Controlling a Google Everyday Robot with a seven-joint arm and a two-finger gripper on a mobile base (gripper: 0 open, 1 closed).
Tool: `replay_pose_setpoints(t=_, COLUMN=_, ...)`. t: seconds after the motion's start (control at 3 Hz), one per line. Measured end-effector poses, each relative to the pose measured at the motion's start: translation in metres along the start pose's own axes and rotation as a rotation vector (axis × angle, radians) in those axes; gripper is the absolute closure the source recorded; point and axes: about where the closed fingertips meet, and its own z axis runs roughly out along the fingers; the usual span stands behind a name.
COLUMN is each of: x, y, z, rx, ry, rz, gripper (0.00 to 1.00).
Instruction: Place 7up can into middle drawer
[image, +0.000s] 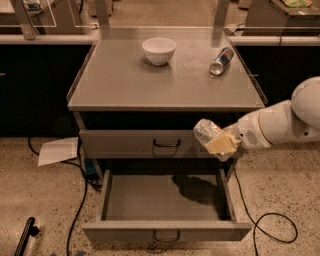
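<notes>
7up can (205, 131) pinched, tilted, in gripper (218, 142), held in air before closed drawer (125, 144). Below gripper, middle drawer (165, 233) seen open, its right wall nearly underneath. Risk judged: if released here, can could be knocked against that wall and bounced out.

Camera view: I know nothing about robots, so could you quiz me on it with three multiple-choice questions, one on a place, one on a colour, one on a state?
1. Where is the 7up can?
A. on the tabletop
B. in the gripper, over the middle drawer
C. on the floor
2. The bowl is:
A. white
B. red
C. black
3. The middle drawer is:
A. shut
B. pulled open
C. taken out
Answers: B, the gripper grips it in mid-air; A, it looks plain white; B, its inside floor shows.
</notes>
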Motion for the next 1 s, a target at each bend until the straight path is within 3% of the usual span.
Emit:
replay_pose_setpoints(t=0.67, x=0.051, y=0.000, z=0.060, rx=-0.088, ry=0.010, rz=0.069, gripper=1.00)
replay_pose_setpoints(t=1.0, x=0.051, y=0.000, z=0.060, rx=-0.089, ry=0.010, rz=0.069, gripper=1.00)
